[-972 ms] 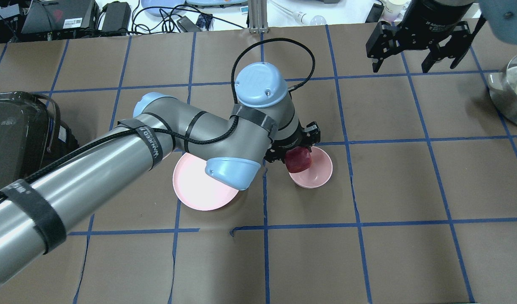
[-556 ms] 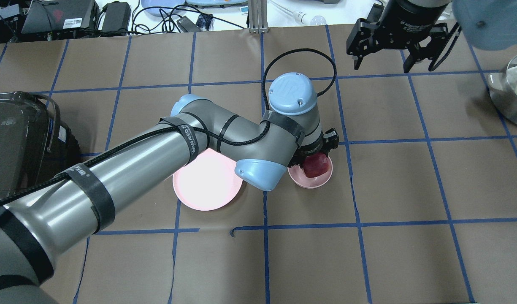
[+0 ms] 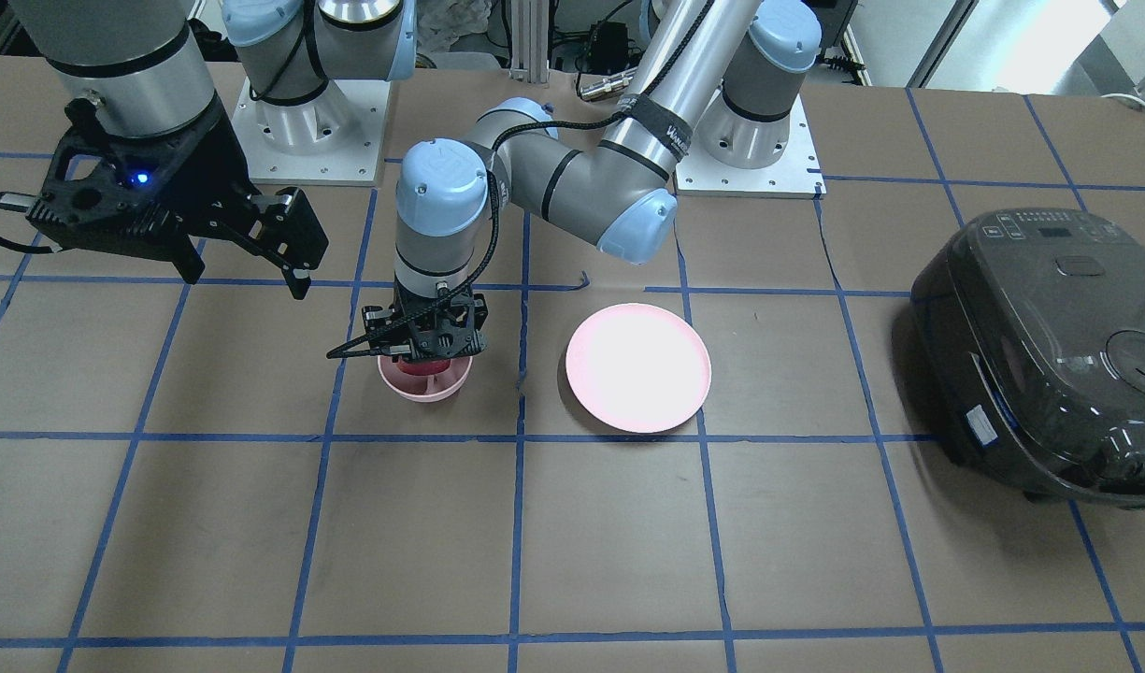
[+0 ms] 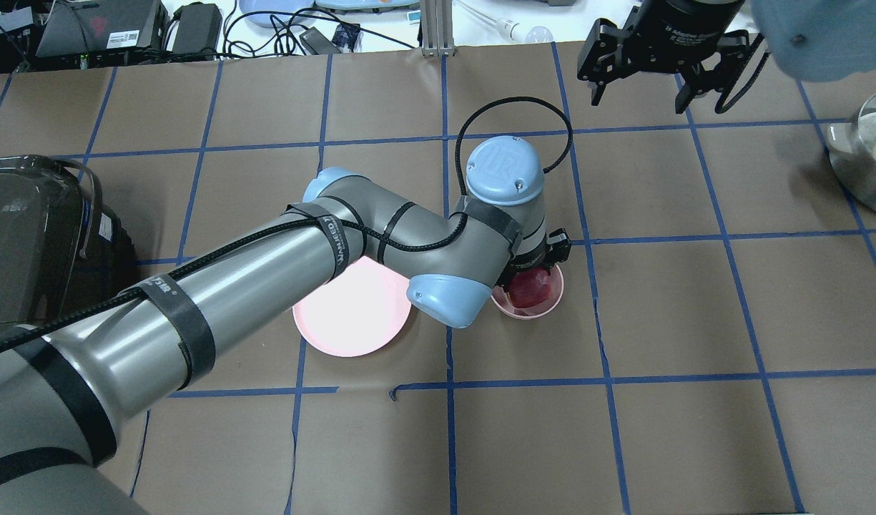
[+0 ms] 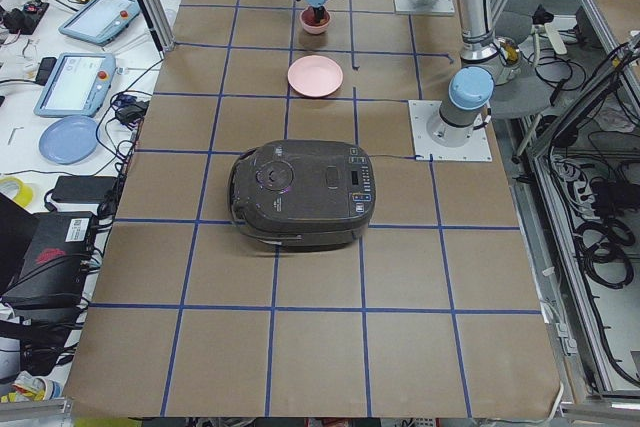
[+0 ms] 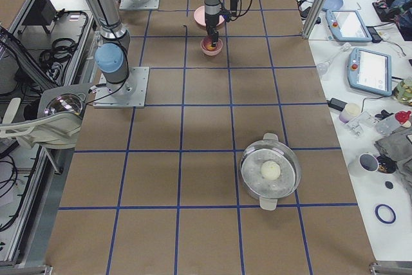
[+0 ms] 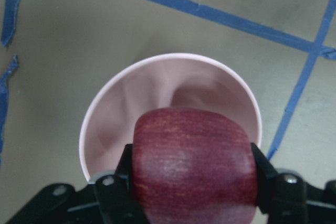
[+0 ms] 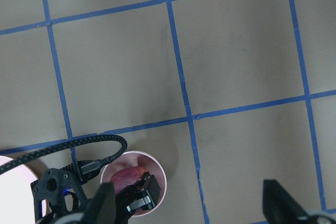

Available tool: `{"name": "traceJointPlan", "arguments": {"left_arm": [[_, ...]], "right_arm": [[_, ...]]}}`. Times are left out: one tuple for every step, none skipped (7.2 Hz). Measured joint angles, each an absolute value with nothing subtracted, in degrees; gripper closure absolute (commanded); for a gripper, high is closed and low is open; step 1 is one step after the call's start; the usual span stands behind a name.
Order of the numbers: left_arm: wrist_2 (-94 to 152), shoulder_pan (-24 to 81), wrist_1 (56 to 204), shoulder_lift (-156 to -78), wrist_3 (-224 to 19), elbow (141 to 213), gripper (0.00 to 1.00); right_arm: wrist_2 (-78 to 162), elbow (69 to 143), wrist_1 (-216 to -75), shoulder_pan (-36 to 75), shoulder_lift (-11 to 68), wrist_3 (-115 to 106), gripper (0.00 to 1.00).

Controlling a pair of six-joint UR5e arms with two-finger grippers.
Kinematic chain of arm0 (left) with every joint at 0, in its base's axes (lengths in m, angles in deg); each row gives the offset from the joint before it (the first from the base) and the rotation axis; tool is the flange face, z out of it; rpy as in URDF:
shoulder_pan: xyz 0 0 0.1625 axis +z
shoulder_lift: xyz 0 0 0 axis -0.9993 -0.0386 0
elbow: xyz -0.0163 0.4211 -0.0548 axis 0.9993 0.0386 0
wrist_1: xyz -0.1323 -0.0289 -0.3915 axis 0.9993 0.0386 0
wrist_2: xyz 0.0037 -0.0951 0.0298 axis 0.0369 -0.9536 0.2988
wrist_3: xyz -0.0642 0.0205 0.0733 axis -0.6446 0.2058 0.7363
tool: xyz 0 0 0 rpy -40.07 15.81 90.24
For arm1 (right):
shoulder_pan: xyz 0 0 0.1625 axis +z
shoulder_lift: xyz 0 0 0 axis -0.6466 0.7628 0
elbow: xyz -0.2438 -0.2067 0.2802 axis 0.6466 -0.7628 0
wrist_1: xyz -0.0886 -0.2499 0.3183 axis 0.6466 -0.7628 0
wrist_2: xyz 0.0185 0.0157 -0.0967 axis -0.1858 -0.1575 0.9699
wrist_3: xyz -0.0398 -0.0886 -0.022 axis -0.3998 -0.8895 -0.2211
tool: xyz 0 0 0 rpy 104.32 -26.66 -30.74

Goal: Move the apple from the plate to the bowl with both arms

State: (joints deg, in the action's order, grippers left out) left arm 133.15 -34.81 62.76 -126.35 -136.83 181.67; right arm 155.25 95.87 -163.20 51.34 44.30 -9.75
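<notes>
left claw (image 3: 429,338) clamped on apple (image 7: 193,161), apple down inside bowl (image 7: 157,93), bowl near plate (image 4: 345,325) on bench (image 4: 695,322); right claw (image 4: 639,89) spread wide, holding nothing, raised well apart from both dishes

Bright, even light falls from above. The plate (image 3: 637,379) glares almost white. Shadows on the table (image 4: 666,315) are faint and soft. The apple (image 7: 194,166) looks slightly blurred in the left wrist view.

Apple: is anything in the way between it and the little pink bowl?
Nothing visible. The left tool holds the apple down inside the bowl, and the bowl looks otherwise empty.
</notes>
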Motion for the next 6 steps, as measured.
{"name": "traceJointPlan", "arguments": {"left_arm": [[133.98,-34.78,62.83,-125.68,-136.28,181.58,0.00],[134.42,-34.55,62.88,-124.85,-135.32,181.36,0.00],[134.60,-33.72,63.54,-123.84,-133.73,181.18,0.00],[134.66,-32.42,65.45,-122.19,-130.69,181.31,0.00],[134.76,-31.01,68.56,-119.88,-125.70,181.70,0.00],[134.94,-29.09,71.94,-117.10,-120.06,182.14,0.00]], "right_arm": [[155.19,95.14,-162.99,51.34,44.47,-9.63,0.00],[155.09,94.75,-162.70,51.38,44.57,-9.53,0.00],[155.00,94.62,-162.51,51.46,44.58,-9.54,0.00],[154.90,94.60,-162.45,51.43,44.57,-9.57,0.00],[154.69,94.75,-162.61,51.42,44.56,-9.62,0.00],[154.62,95.09,-162.96,51.43,44.47,-9.91,0.00]]}}
